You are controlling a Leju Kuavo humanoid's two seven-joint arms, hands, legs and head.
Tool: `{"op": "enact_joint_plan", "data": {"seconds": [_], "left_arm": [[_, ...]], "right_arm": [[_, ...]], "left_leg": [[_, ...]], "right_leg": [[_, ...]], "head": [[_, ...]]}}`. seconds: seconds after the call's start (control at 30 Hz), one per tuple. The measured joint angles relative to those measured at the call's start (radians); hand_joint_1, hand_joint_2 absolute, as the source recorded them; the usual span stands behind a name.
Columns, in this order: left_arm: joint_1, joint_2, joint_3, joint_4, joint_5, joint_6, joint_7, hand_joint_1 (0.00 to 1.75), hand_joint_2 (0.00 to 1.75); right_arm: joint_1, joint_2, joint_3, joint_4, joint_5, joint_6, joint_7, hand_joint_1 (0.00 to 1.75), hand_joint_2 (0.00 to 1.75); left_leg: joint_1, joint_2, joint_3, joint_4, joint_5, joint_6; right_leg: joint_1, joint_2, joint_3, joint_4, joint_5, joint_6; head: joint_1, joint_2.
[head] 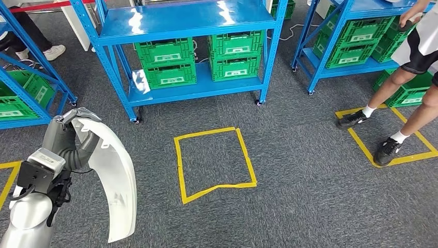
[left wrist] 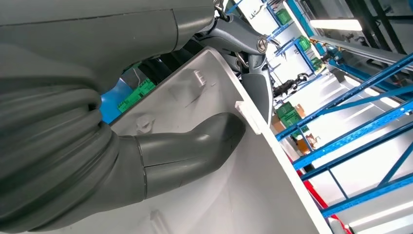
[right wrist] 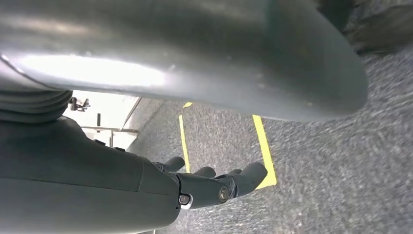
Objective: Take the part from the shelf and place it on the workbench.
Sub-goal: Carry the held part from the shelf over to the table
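Note:
The part is a long, curved white plastic panel (head: 114,178) hanging over the grey carpet at the lower left of the head view. My left hand (head: 69,137) grips its upper end, fingers wrapped over the rim. In the left wrist view the grey thumb (left wrist: 195,146) presses on the white panel's (left wrist: 253,195) inner face. My right hand (right wrist: 214,187) hangs by my side above the carpet, its fingers loosely extended with nothing in them.
A blue shelf rack (head: 186,23) with green crates (head: 168,64) stands ahead. More blue racks stand left and right. A yellow tape square (head: 214,163) marks the carpet. A person's legs (head: 392,103) stand at the right by another tape square.

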Motion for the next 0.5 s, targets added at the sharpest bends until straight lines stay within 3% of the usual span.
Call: {"op": "enact_joint_plan", "data": {"seconds": [0.07,0.1,0.13,0.17,0.23,0.27,0.37,0.43,0.5], "left_arm": [[0.000,0.004,0.000,0.002,-0.003,-0.001,-0.015,1.75,1.75],[0.000,0.006,0.000,0.004,-0.005,-0.001,-0.020,1.75,1.75],[0.000,0.008,0.000,0.005,-0.006,-0.001,-0.024,1.75,1.75],[-0.001,0.009,0.000,0.006,-0.007,-0.002,-0.026,1.75,1.75],[-0.006,0.013,0.000,0.008,-0.008,-0.002,-0.027,1.75,1.75],[-0.009,0.015,0.000,0.009,-0.008,-0.002,-0.027,1.75,1.75],[-0.015,0.021,0.000,0.011,-0.008,-0.002,-0.027,1.75,1.75],[-0.021,0.027,0.000,0.014,-0.007,-0.002,-0.026,1.75,1.75],[-0.024,0.030,0.000,0.019,-0.007,-0.002,-0.025,1.75,1.75]], "right_arm": [[0.000,-0.001,0.000,0.000,0.001,0.006,0.001,0.00,0.00],[0.000,-0.002,0.000,0.000,0.002,0.010,0.002,0.00,0.00],[0.000,-0.002,0.000,0.000,0.004,0.015,0.004,0.00,0.00],[-0.001,-0.002,0.000,0.000,0.005,0.019,0.004,0.00,0.00],[-0.001,-0.002,0.000,0.000,0.008,0.024,0.005,0.00,0.00],[-0.001,-0.002,0.000,0.000,0.010,0.025,0.005,0.00,0.00],[0.000,-0.002,0.000,0.000,0.014,0.029,0.005,0.00,0.00],[-0.002,-0.001,0.000,0.000,0.016,0.030,0.005,0.00,0.00],[-0.001,-0.002,0.000,0.000,0.017,0.030,0.005,0.00,0.00]], "left_leg": [[0.000,0.000,-0.022,0.005,0.014,-0.002],[0.001,0.001,-0.033,0.010,0.019,-0.005],[0.001,-0.001,-0.045,0.017,0.024,-0.008],[0.001,-0.003,-0.057,0.025,0.028,-0.013],[-0.001,-0.009,-0.075,0.042,0.034,-0.025],[-0.002,-0.012,-0.080,0.045,0.038,-0.031],[0.001,-0.020,-0.091,0.057,0.037,-0.051],[0.005,-0.018,-0.123,0.130,-0.018,-0.063],[0.009,-0.015,-0.169,0.256,-0.088,-0.074]], "right_leg": [[0.000,0.000,0.011,0.028,0.034,0.001],[0.000,0.000,0.039,0.002,0.061,0.001],[-0.001,0.002,0.085,-0.055,0.081,-0.001],[-0.001,0.010,0.141,-0.129,0.083,-0.004],[0.000,0.024,0.218,-0.245,0.060,-0.014],[0.002,0.026,0.229,-0.267,0.047,-0.020],[0.000,0.005,0.222,-0.277,0.056,-0.043],[-0.003,-0.012,0.215,-0.280,0.066,-0.056],[-0.003,-0.027,0.204,-0.279,0.074,-0.060]], "head": [[0.000,0.000],[0.000,0.000],[0.000,0.000],[0.001,0.000],[0.000,0.000],[0.000,0.000],[-0.001,0.000],[-0.004,0.000],[-0.006,0.000]]}}
